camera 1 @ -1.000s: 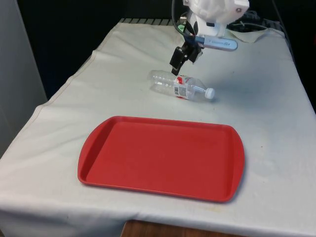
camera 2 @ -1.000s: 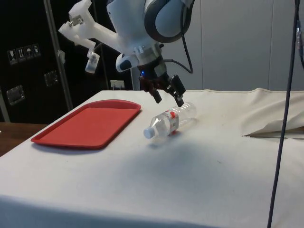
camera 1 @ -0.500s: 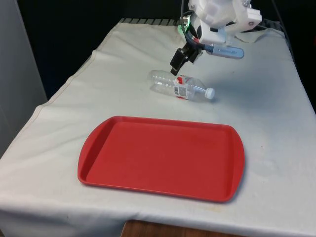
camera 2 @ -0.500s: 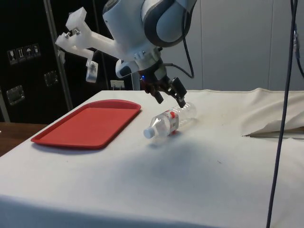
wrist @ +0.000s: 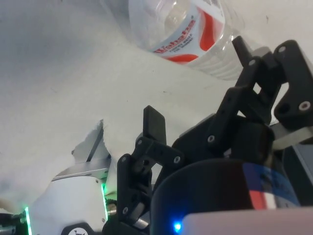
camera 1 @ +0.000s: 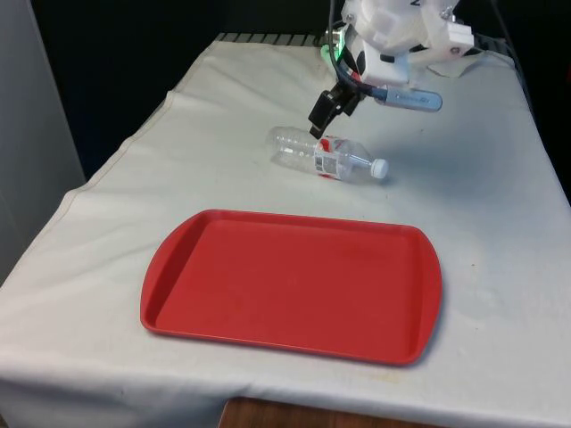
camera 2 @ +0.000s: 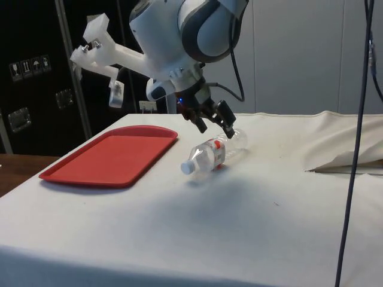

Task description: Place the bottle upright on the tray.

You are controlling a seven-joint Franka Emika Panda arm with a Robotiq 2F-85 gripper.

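Bottle (camera 1: 328, 158) lying flat on its side on the worktop (camera 1: 500, 232), white cap (camera 1: 380, 168) towards the front view's right, red-and-white label (wrist: 188, 34) facing up. Right above its mid-body hangs the hand (camera 1: 334, 111), fingers spread wide, gripping nothing, tips just shy of the plastic. Out from there, nearer the camera, sits the red tray (camera 1: 294, 283), bare, apart from the bottle. White cloth lies between them, open path.

bottle (camera 1: 328, 156) lying on cloth, open cloth all round, tray (camera 1: 178, 267) surface bare
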